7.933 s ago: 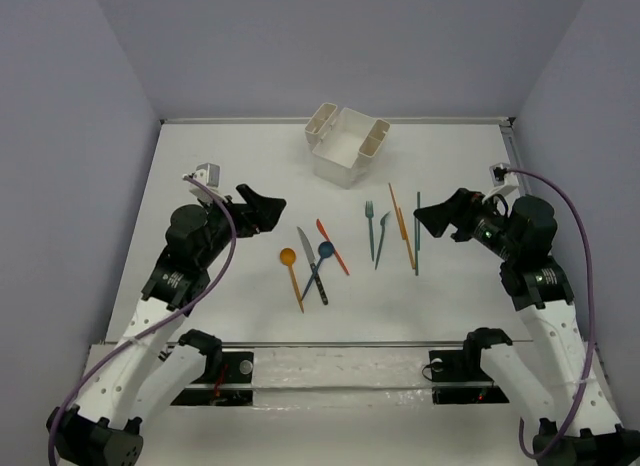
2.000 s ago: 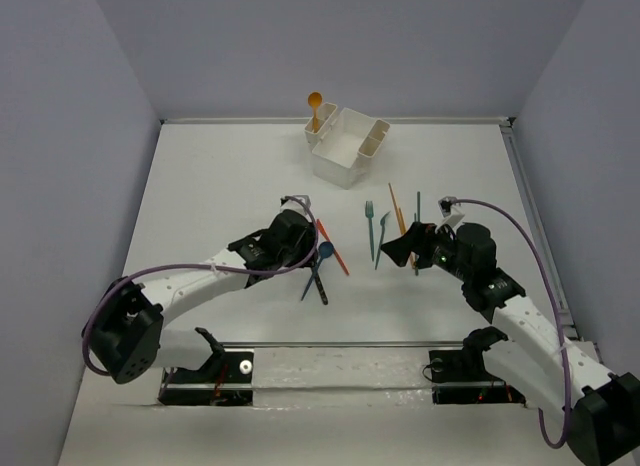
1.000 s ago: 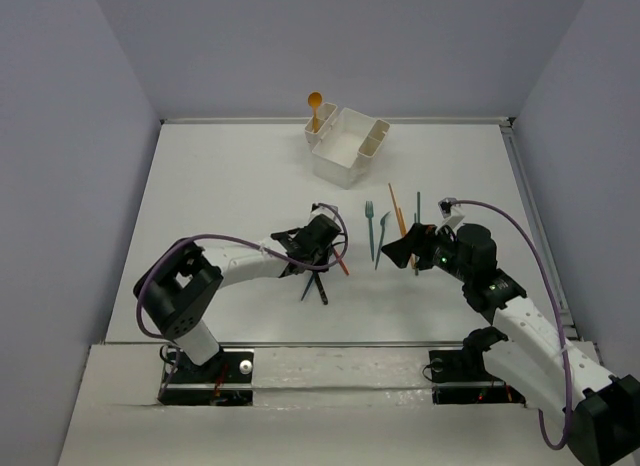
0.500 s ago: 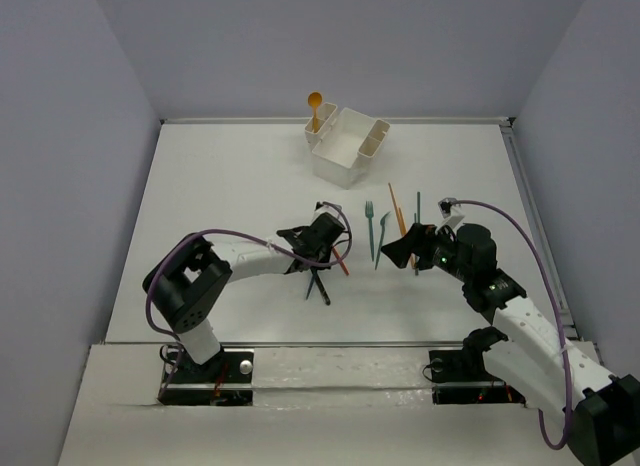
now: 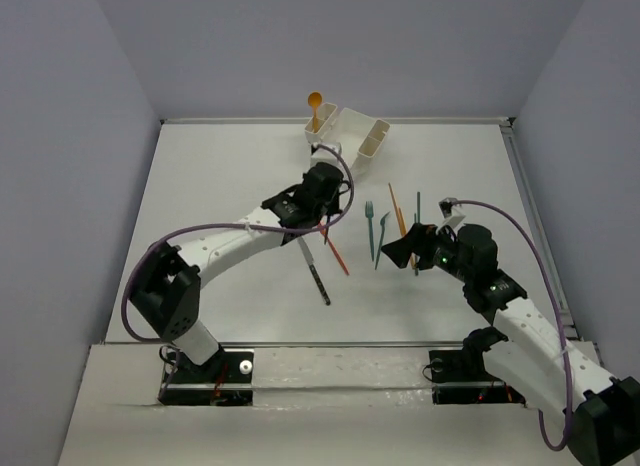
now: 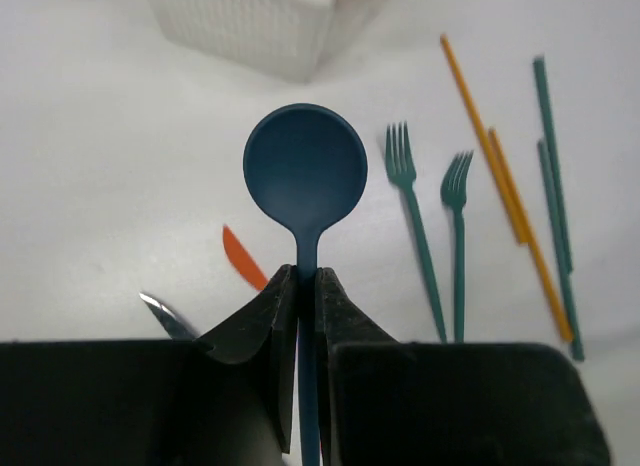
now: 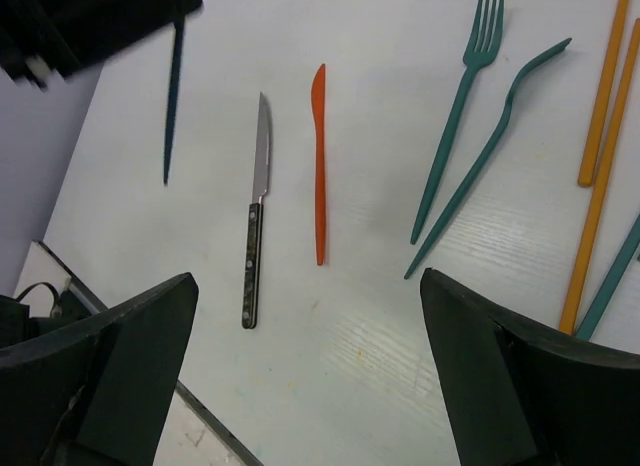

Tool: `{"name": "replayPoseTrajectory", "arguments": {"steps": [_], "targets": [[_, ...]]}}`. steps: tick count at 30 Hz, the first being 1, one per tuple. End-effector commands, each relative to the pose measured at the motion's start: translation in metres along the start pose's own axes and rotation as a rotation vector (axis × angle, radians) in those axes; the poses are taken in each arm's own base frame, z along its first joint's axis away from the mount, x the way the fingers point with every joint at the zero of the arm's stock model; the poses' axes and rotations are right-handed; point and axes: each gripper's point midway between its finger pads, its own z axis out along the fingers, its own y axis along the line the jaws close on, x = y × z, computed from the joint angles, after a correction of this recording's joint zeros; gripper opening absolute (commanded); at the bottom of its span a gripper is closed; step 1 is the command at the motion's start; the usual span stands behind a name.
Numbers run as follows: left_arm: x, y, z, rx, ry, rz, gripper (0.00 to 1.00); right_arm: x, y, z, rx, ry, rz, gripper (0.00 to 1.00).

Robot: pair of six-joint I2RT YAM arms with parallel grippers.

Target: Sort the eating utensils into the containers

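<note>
Left wrist view: we see the left gripper (image 6: pixel 300 282) clamped on the blue spoon (image 6: pixel 305 174), handle pinched between the fingers and bowl projecting ahead. Only the top external view shows the orange spoon (image 5: pixel 314 106) standing in a narrow compartment of the white caddy (image 5: pixel 360 121). In the right wrist view we find the right gripper (image 7: pixel 308 316) spread wide, with the dark-handled knife (image 7: pixel 254 256) and orange knife (image 7: pixel 319 166) side by side on the table ahead.

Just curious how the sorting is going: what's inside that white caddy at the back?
An orange spoon stands bowl-up in the white caddy's left narrow compartment. The middle bin's visible part looks empty; the left arm covers its near part.
</note>
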Motion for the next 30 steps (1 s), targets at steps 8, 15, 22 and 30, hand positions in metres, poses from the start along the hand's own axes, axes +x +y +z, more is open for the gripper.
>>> {"name": "replayPoseTrajectory", "arguments": {"steps": [8, 15, 22, 30], "targets": [[-0.285, 0.082, 0.034, -0.198, -0.626, -0.250, 0.00, -0.009, 0.010, -0.001, -0.064, -0.078, -0.025, 0.99], [-0.352, 0.124, 0.090, -0.267, -0.791, -0.289, 0.00, -0.009, 0.007, 0.007, -0.065, -0.075, -0.029, 0.99], [-0.373, 0.130, 0.102, -0.257, -0.986, -0.273, 0.00, -0.005, 0.004, 0.014, -0.064, -0.059, -0.028, 0.99], [-0.352, 0.133, 0.132, -0.218, -0.984, -0.265, 0.00, -0.002, -0.001, 0.017, -0.046, -0.048, -0.025, 0.99]]}}
